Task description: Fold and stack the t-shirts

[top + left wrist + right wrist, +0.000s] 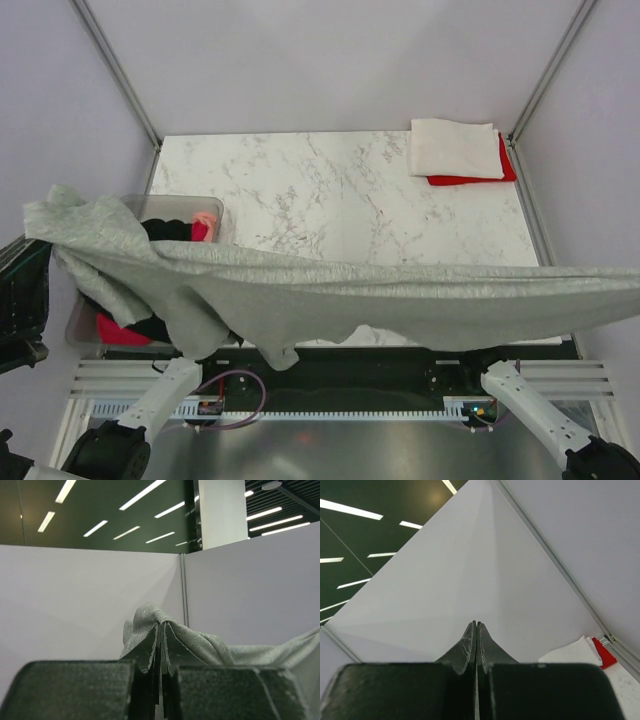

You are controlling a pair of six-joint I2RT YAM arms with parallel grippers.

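Note:
A heather grey t-shirt (350, 290) hangs stretched in the air across the whole width of the top view, above the table's near edge. My left gripper (161, 626) is shut on its left end, and grey cloth (200, 647) drapes over the fingertips. My right gripper (476, 625) is shut; no cloth shows at its tips, but the shirt's taut right end runs off the top view toward it. A folded white t-shirt (452, 148) lies on a folded red t-shirt (462, 180) at the table's far right corner.
A clear plastic tub (216, 212) at the left edge holds black (165, 230), pink (205, 224) and red (120, 330) garments, partly hidden by the hanging shirt. The marble table (320, 190) is walled on three sides. Both arm bases sit at the bottom.

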